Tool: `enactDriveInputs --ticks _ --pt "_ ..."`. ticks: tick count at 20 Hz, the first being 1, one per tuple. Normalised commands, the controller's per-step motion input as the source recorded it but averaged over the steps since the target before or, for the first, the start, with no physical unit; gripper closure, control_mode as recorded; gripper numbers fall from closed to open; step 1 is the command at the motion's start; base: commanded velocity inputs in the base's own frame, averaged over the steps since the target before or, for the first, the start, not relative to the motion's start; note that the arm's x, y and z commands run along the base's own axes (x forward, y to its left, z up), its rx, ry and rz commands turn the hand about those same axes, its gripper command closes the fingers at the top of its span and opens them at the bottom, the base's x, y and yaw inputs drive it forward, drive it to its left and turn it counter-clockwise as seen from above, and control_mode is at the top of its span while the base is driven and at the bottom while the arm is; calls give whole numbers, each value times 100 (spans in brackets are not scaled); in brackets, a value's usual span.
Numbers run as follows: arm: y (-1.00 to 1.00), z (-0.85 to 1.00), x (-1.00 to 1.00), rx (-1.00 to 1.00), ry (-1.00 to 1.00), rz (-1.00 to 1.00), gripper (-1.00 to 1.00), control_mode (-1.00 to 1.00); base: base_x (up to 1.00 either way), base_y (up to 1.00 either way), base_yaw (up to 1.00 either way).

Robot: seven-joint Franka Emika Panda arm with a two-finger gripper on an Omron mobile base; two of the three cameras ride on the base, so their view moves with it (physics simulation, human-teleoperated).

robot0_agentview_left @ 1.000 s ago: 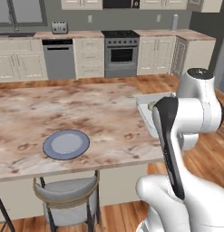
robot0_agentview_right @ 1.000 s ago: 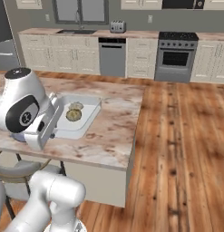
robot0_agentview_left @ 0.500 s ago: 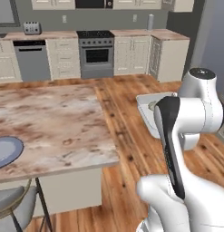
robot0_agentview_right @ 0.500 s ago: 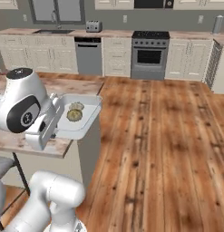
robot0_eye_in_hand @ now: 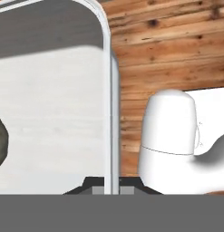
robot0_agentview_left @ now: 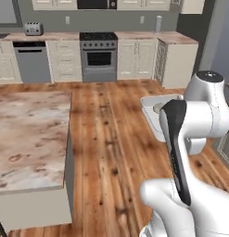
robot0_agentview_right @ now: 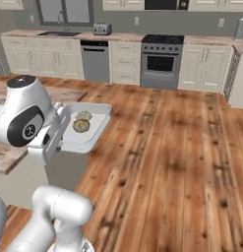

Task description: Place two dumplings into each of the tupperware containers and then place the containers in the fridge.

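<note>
Two dumplings sit in the tupperware container, which is carried in the air beside the arm, out past the desk edge and over the wood floor. Jaws are pinched on the container's rim, near one corner by the look of the hand view. Risks, as I judge them: a narrow edge grip lets the tray sag or twist as the base drives; dumplings could roll toward the low side; a swing might clip the desk corner.

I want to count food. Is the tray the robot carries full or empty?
Not empty: the tray holds two dumplings lying side by side, with bare floor left around them.
</note>
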Motion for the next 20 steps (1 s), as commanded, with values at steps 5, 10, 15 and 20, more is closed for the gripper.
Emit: enactDriveInputs --ticks 5,10,15,20 --pt "0 0 0 0 0 0 100 100 100 -72 23" --pt "0 0 0 0 0 0 100 100 100 -46 22" --pt "0 0 0 0 0 0 100 100 100 -44 26" --pt "0 0 0 0 0 0 100 100 100 -55 28"
